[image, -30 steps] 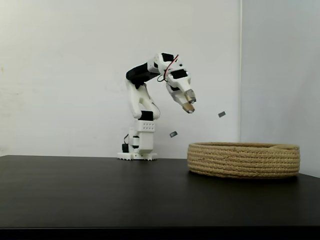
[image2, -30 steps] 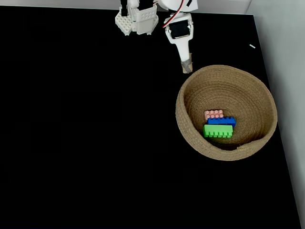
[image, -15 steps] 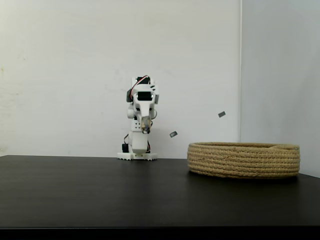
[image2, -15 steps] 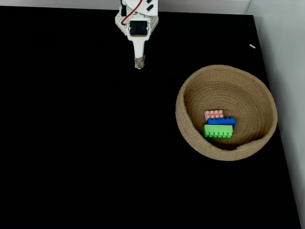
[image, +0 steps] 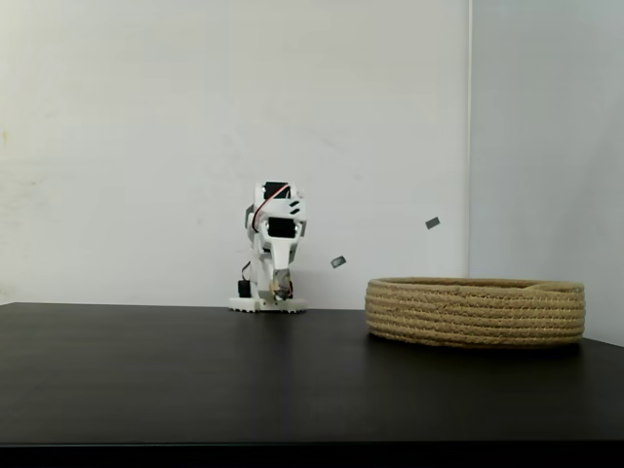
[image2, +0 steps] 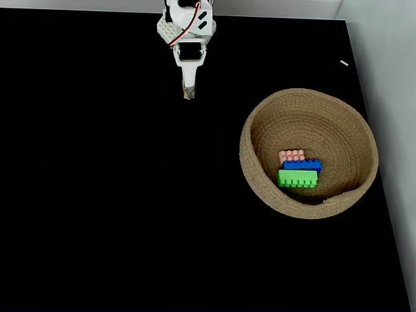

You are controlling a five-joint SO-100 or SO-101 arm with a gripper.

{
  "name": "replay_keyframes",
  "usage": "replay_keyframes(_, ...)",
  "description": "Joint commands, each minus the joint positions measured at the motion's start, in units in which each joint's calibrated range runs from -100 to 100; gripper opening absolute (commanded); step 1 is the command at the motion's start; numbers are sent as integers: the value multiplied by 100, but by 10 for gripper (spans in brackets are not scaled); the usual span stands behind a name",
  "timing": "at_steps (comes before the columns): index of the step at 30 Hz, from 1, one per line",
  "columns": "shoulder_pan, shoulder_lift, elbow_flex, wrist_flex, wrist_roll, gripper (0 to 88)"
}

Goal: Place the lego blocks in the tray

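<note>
Black surface [image2: 97, 195], wide, backed by white wall [image: 127, 136]. Tan rope tray [image2: 260, 123] at right side in both fixed views, round, low, ribbed. White arm [image2: 187, 29] folded down at far edge of surface, well apart from tray. Hand [image2: 188, 95] pointing down toward surface, holding nothing; fingers look together, but too small to tell for sure. Three blocks inside tray, packed touching: green [image2: 297, 178] nearest cam, blue [image2: 302, 165] behind it, pink [image2: 291, 155] behind that. Two small grey marks [image: 432, 223] on wall above tray.
</note>
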Motion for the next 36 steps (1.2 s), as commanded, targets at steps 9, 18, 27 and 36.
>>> replay_keyframes(9,253,-41,14,15,-200,0)
replay_keyframes(18,195,-41,14,15,-156,0)
replay_keyframes(27,311,-41,14,15,-234,0)
replay_keyframes(36,311,-41,14,15,-215,0)
